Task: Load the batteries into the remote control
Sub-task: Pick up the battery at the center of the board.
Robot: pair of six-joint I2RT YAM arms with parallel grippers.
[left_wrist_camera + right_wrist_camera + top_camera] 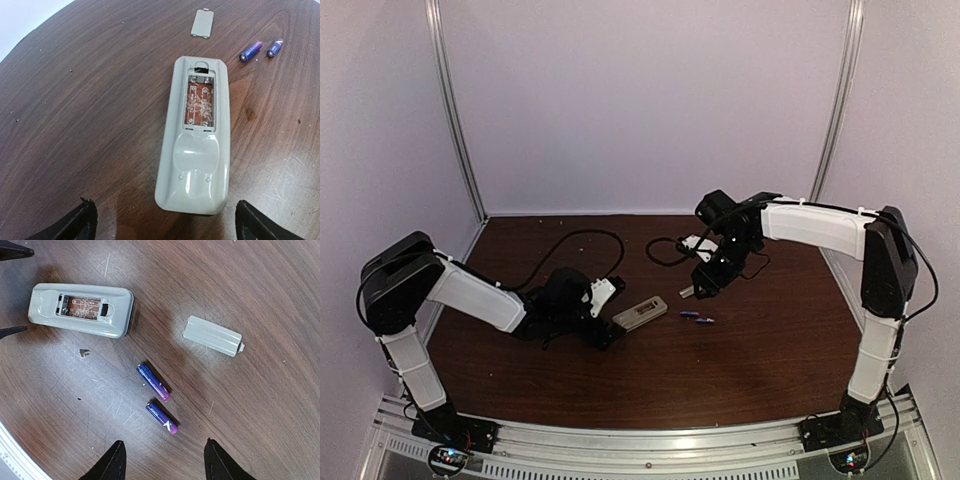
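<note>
Got left claw (166, 223) spread wide, gripping nothing, remote control (197, 135) just ahead, opened up and empty. Further out, batteries (154, 382) loose on the surface (75, 125) under parted, empty right claw (165, 460). Looks like pickup step: next needs one battery pinched squarely.

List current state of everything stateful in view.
remote control: back up, battery bay open and empty
cover: off, lying on table
batteries: both loose on table, not loaded
left hand: open, empty
right hand: open, empty
</note>
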